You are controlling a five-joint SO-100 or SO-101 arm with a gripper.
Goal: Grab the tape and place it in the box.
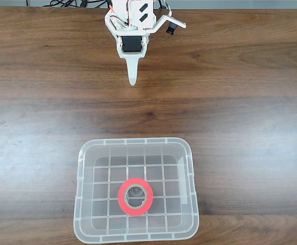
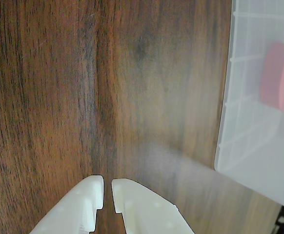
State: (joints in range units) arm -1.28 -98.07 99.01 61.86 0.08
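Inside the box (image 1: 82,204), the tape (image 1: 135,196) already lies flat, while the gripper (image 2: 108,192), jaws nearly closed and empty, hovers well apart over the counter (image 1: 240,102), so the task looks done.

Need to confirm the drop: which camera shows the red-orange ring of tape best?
The fixed view: the whole red-orange tape ring lies flat on the clear plastic box's grid floor. In the wrist view the tape is blurred behind the translucent wall and cut off by the picture's edge.
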